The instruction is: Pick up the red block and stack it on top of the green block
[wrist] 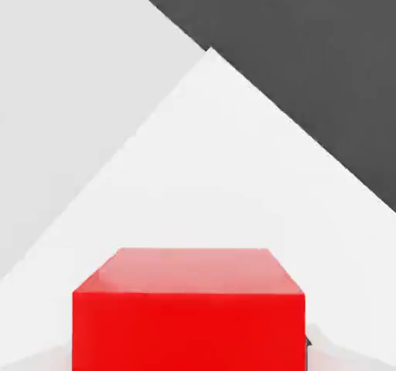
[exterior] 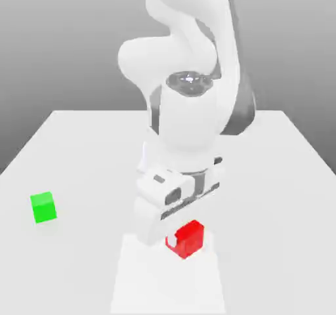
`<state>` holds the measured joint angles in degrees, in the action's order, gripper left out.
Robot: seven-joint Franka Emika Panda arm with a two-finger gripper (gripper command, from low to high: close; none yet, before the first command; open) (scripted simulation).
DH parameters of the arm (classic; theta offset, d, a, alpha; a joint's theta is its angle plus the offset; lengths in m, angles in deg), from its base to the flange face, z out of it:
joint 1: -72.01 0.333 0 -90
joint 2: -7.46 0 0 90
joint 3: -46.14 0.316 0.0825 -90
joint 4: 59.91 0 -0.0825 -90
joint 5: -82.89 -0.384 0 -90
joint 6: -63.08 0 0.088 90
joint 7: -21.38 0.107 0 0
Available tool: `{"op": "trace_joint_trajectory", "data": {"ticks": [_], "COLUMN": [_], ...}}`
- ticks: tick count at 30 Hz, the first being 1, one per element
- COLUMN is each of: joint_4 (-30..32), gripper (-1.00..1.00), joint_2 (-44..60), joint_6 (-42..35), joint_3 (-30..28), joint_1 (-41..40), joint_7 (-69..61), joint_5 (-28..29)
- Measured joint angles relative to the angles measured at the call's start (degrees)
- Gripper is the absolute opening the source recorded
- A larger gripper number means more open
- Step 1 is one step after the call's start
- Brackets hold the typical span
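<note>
Gripper (exterior: 176, 240) sits low in the centre of the exterior view, its jaws drawn in narrow around the red block (exterior: 189, 238). One white finger (exterior: 172, 243) shows as a small hook against the block's left face; the other finger is hidden behind the block and the hand. The block's top and right faces stay visible, its lower left part covered by the finger. In the hand view the red block (wrist: 188, 315) fills the lower middle of the frame, cut off by the bottom edge, and whether it rests on the table or hangs just above it cannot be told. Above the gripper the white hand and wrist lean toward the upper right, and the arm (exterior: 190, 77) rises out past the top edge, masking the middle of the table (exterior: 275, 195). Green block (exterior: 44, 207) lies at the exterior view's left, in the lower left of the frame, well apart from the red one, fully in sight on the table
</note>
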<state>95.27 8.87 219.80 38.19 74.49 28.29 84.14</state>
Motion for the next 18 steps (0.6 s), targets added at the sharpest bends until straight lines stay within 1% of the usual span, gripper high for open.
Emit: {"op": "trace_joint_trajectory", "data": {"ticks": [9, 16, 18], "joint_4": [2.87, 5.12, 5.23], "gripper": [-1.00, -1.00, -1.00], "joint_2": [-5.51, -9.74, -7.89], "joint_6": [-2.37, -4.15, -2.24], "joint_3": [-8.91, -18.15, -19.49], "joint_1": [-18.67, -29.93, -30.40], "joint_7": [-1.60, -2.42, -3.98], "joint_5": [3.62, 7.05, 5.33]}}
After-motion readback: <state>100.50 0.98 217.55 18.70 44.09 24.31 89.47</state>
